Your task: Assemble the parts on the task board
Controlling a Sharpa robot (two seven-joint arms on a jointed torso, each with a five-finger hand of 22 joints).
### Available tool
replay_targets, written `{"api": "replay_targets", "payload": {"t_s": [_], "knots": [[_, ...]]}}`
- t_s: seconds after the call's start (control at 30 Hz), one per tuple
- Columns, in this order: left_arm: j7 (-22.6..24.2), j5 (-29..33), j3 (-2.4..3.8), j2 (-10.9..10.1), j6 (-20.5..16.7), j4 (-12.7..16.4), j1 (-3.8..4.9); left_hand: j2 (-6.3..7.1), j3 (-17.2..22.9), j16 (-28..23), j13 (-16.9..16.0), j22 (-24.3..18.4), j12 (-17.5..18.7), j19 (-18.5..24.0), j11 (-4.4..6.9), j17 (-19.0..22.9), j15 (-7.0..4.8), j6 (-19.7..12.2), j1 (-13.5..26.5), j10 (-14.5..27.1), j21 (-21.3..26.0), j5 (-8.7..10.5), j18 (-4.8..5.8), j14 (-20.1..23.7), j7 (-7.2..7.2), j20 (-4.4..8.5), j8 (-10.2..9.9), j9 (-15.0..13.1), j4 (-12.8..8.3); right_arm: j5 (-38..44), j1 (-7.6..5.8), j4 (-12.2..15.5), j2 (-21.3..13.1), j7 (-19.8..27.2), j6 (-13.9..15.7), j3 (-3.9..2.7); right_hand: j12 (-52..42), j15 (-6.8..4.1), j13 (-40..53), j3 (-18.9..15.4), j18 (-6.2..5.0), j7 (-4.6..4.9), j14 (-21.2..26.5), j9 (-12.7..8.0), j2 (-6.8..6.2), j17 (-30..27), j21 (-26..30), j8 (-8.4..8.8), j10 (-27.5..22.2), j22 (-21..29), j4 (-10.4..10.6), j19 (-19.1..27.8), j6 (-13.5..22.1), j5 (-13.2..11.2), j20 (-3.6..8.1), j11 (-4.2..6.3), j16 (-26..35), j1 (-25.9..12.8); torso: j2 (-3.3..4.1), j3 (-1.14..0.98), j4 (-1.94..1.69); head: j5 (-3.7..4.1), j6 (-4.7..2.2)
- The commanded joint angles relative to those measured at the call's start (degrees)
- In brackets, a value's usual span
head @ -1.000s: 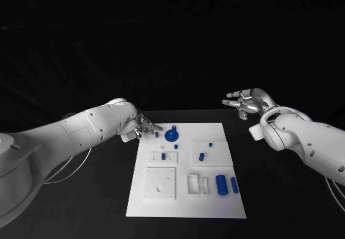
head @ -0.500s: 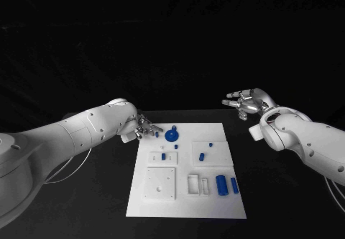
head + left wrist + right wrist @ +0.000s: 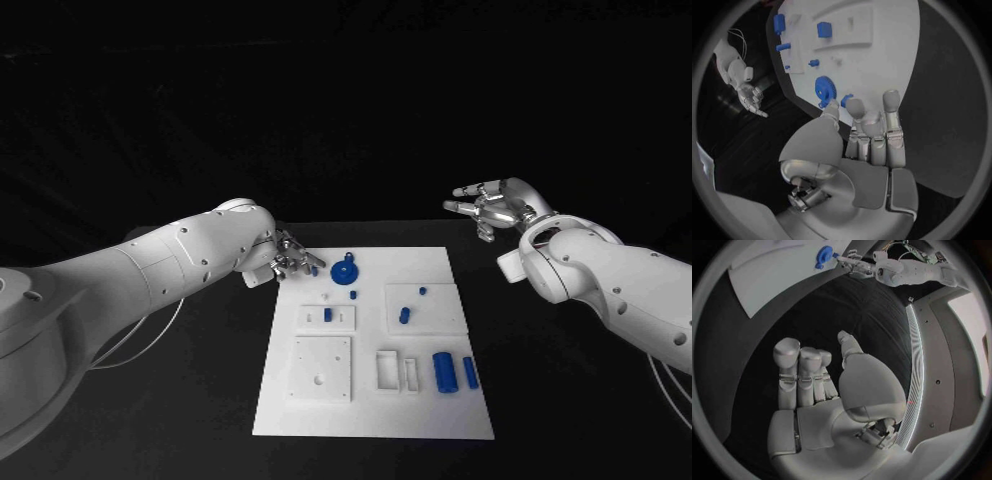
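Blue gear (image 3: 345,271) beside left robot hand (image 3: 289,259).

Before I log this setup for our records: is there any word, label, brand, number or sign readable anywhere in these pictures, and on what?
None can be read. The task board, the blue parts such as the gear, the left hand and the right hand bear no legible writing in any view.

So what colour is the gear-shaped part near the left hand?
Blue; the gear shows best in the left wrist view, beside the left hand.
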State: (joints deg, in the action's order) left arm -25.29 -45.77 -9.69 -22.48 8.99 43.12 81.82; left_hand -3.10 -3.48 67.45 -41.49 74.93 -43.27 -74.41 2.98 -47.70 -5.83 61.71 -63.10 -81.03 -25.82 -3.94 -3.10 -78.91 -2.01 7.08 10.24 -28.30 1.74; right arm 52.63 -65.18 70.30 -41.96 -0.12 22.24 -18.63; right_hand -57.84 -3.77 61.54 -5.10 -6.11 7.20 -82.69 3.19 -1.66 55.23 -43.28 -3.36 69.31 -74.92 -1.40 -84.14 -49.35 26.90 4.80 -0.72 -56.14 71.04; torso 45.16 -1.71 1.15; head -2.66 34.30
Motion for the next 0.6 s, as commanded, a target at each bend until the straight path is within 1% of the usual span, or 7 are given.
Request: {"api": "replay_targets", "payload": {"t_s": [0.03, 0.1, 0.13, 0.17, 0.2, 0.3, 0.6], "knots": [[0.9, 0.9, 0.00, 0.2, 0.7, 0.0, -0.02, -0.35, 0.0, 0.4, 0.1, 1.0, -0.2, 0.3, -0.01, 0.1, -0.18, 0.0, -0.4, 0.5, 0.1, -0.16, 0.58, 0.4, 0.04, -0.19, -0.1, 0.0, -0.3, 0.2, 0.00, 0.0, 0.1, 0.3, -0.2, -0.03, 0.1, 0.09, 0.0, 0.0, -0.52, -0.03, -0.1, 0.0, 0.12, 0.0, -0.1, 0.14, -0.4, -2.3, 0.3, -3.1, 0.3, 0.2, -0.10, 0.01, 0.1, -0.6, 0.02, 0.01, 0.02, 0.11, -0.02], [0.9, 1.1, 0.00, 0.2, 0.7, 0.0, -0.03, -0.89, -0.1, 0.4, 0.1, 1.0, -0.2, 0.3, 0.01, 0.1, -0.19, 0.1, -0.9, 0.5, 0.1, -0.82, 0.57, 0.4, 0.09, -0.21, -0.1, -0.1, -0.7, 0.2, 0.00, -0.1, 0.1, 0.3, -0.2, -0.03, 0.1, 0.09, 0.0, 0.0, -0.52, -0.03, -0.1, 0.0, 0.12, 0.0, -0.1, 0.14, -0.4, -2.3, 0.3, -3.1, 0.3, 0.2, -0.10, 0.01, 0.1, -0.6, 0.03, 0.03, -0.01, 0.22, 0.00], [0.9, 1.3, 0.00, 0.2, 0.6, -0.1, -0.03, -1.07, -0.2, 0.4, 0.2, 1.0, -0.1, 0.4, 0.03, 0.1, -0.20, 0.1, -1.0, 0.5, 0.1, -1.83, 0.56, 0.4, 0.12, -0.21, -0.1, -0.1, -0.9, 0.2, 0.00, -0.1, 0.1, 0.2, -0.2, -0.03, 0.1, 0.09, 0.0, 0.0, -0.52, -0.03, -0.1, 0.0, 0.12, 0.0, -0.1, 0.14, -0.4, -2.3, 0.3, -3.1, 0.3, 0.2, -0.10, 0.01, 0.1, -0.6, 0.04, 0.02, -0.01, 0.25, 0.02], [1.0, 1.4, 0.00, 0.2, 0.7, -0.1, -0.03, -1.30, -0.1, 0.4, 0.2, 1.0, -0.1, 0.4, 0.06, 0.1, -0.21, 0.2, -1.3, 0.5, 0.2, -3.45, 0.57, 0.4, 0.18, -0.20, -0.1, -0.1, -1.1, 0.2, 0.00, -0.1, 0.1, 0.2, -0.2, -0.03, 0.1, 0.09, 0.0, 0.0, -0.52, -0.03, -0.1, 0.0, 0.12, 0.0, -0.1, 0.14, -0.4, -2.3, 0.3, -3.1, 0.3, 0.2, -0.10, 0.01, 0.1, -0.6, 0.03, 0.02, -0.02, 0.27, 0.04], [1.0, 1.6, 0.00, 0.2, 0.7, -0.1, -0.03, -1.50, -0.1, 0.3, 0.2, 1.0, -0.1, 0.4, 0.07, 0.2, -0.22, 0.2, -1.4, 0.5, 0.2, -3.84, 0.57, 0.4, 0.20, -0.20, -0.1, -0.1, -1.2, 0.2, 0.00, -0.1, 0.1, 0.2, -0.2, -0.03, 0.1, 0.09, 0.0, 0.0, -0.52, -0.03, -0.1, 0.0, 0.12, 0.0, -0.1, 0.14, -0.4, -2.3, 0.3, -3.1, 0.3, 0.2, -0.10, 0.01, 0.1, -0.6, 0.02, 0.04, -0.02, 0.26, 0.02], [1.1, 1.8, 0.00, 0.2, 0.6, -0.2, -0.03, -2.31, -0.4, 0.3, 0.2, 1.0, -0.1, 0.4, 0.07, 0.2, -0.21, 0.2, -2.0, 0.5, 0.2, -4.30, 0.60, 0.5, 0.24, -0.21, -0.2, -0.1, -1.8, 0.2, 0.00, -0.1, 0.2, 0.2, -0.2, -0.03, 0.1, 0.09, 0.0, 0.0, -0.52, -0.03, -0.1, 0.0, 0.12, 0.0, -0.1, 0.14, -0.4, -2.3, 0.3, -3.1, 0.3, 0.2, -0.10, 0.01, 0.1, -0.6, 0.01, 0.00, -0.02, 0.20, 0.04], [1.3, 2.4, 0.00, 0.2, 0.7, -0.3, -0.03, -3.73, -0.2, 0.3, 0.3, 1.1, -0.1, 0.5, 0.18, 0.3, -0.27, 0.4, -3.2, 0.5, 0.2, -4.59, 0.62, 0.5, 0.50, -0.19, 0.2, -0.7, -2.9, 0.2, 0.00, -0.3, 0.4, 0.2, -0.3, -0.03, 0.0, 0.10, 0.0, -0.1, -0.53, -0.03, -0.1, 0.1, 0.22, 0.0, -0.2, 0.13, -0.4, -2.2, 0.4, -3.1, 0.4, 0.1, -0.10, 0.00, 0.0, -0.6, 0.06, -0.02, -0.01, -0.13, 0.10]]}}
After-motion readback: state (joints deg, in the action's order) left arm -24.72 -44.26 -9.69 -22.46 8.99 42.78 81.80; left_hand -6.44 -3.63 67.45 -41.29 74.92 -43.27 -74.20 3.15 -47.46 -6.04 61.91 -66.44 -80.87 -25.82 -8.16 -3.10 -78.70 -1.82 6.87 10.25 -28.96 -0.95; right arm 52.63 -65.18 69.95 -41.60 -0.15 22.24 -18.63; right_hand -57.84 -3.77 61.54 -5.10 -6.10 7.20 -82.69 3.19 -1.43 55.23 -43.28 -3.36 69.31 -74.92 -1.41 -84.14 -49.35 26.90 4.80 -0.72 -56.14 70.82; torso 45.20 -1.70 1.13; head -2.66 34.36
